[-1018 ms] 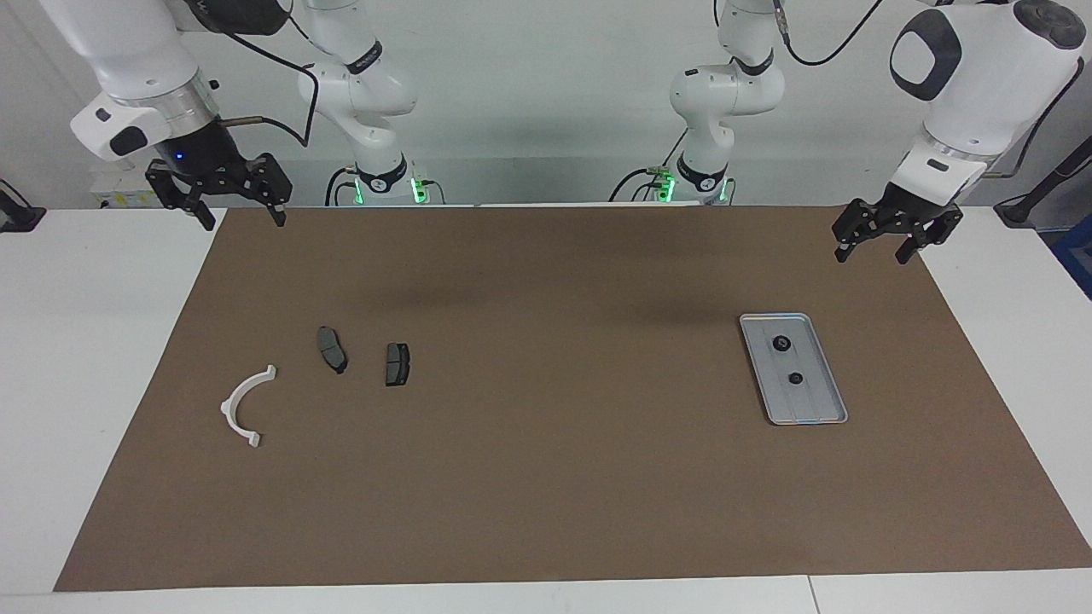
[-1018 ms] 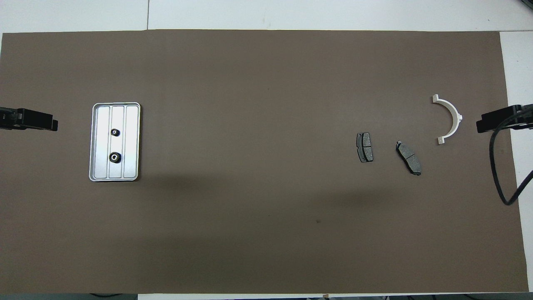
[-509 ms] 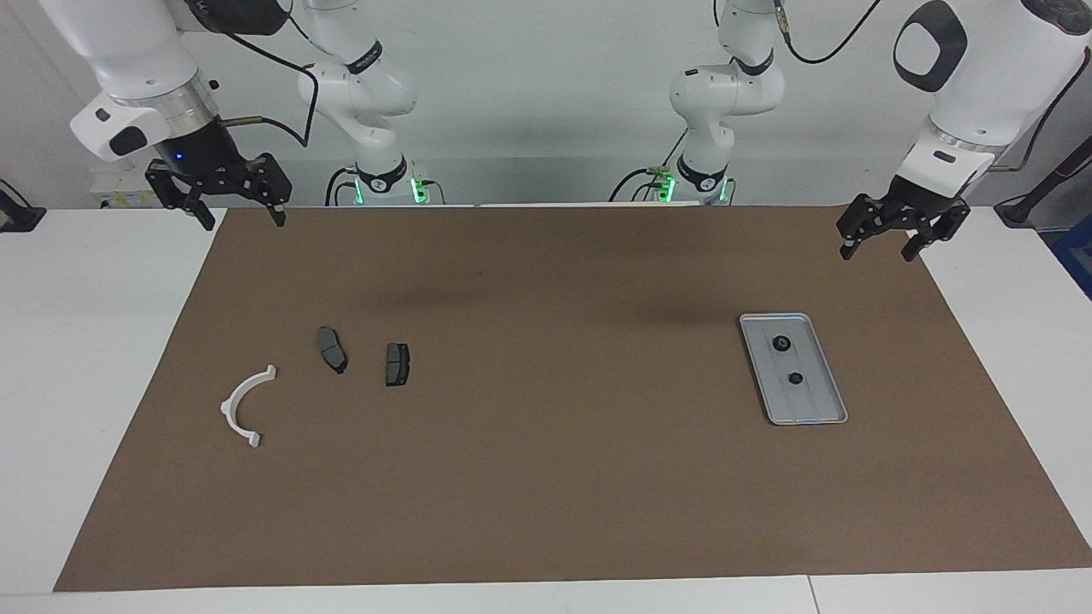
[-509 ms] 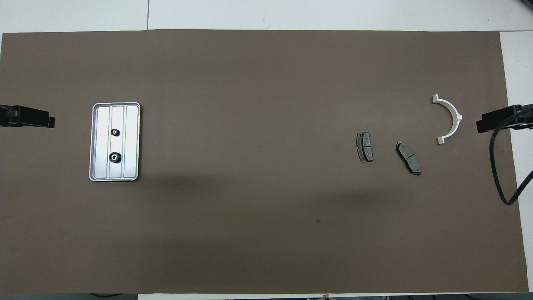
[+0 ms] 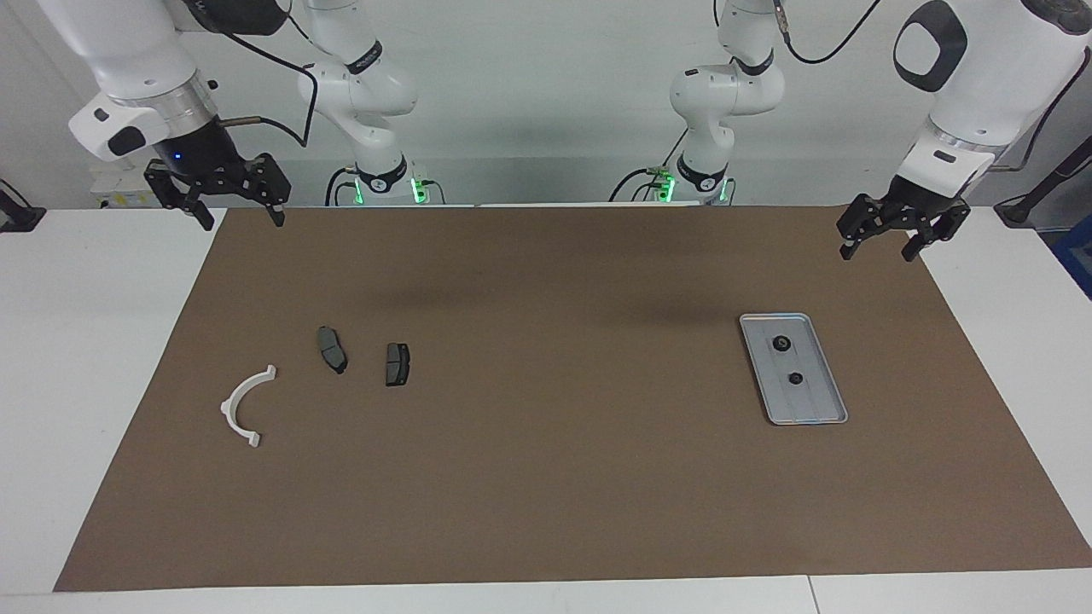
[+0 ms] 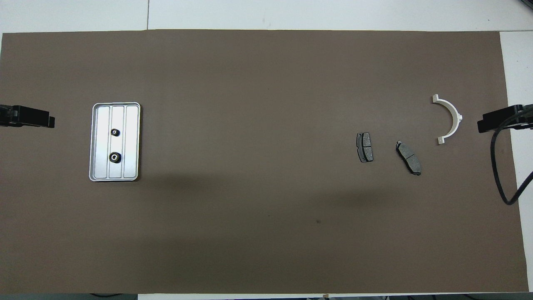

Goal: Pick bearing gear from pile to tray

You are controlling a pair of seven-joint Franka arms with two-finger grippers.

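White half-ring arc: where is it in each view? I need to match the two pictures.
Facing view: white half-ring arc at the picture's lower left, on the brown mat.
Overhead view: the same arc at the picture's right, mid-height.
Shared landmark: the two brake pads beside it.

A plain brown mat (image 5: 546, 477) covers the white table (image 5: 85, 341), and below the black left claw (image 5: 883, 249) on its white arm lies a silver-grey tray (image 5: 832, 401) with a faintly ribbed floor, holding two black gears (image 5: 781, 343) (image 5: 795, 379). Below the black right claw (image 5: 241, 220) lie two dark grey pads (image 5: 332, 349) (image 5: 397, 363), each crossed by a thin line, and a white arc (image 5: 239, 408). Green lights (image 5: 388, 189) glow at the arms' white bases, and black cables (image 5: 281, 64) trail from the arms.
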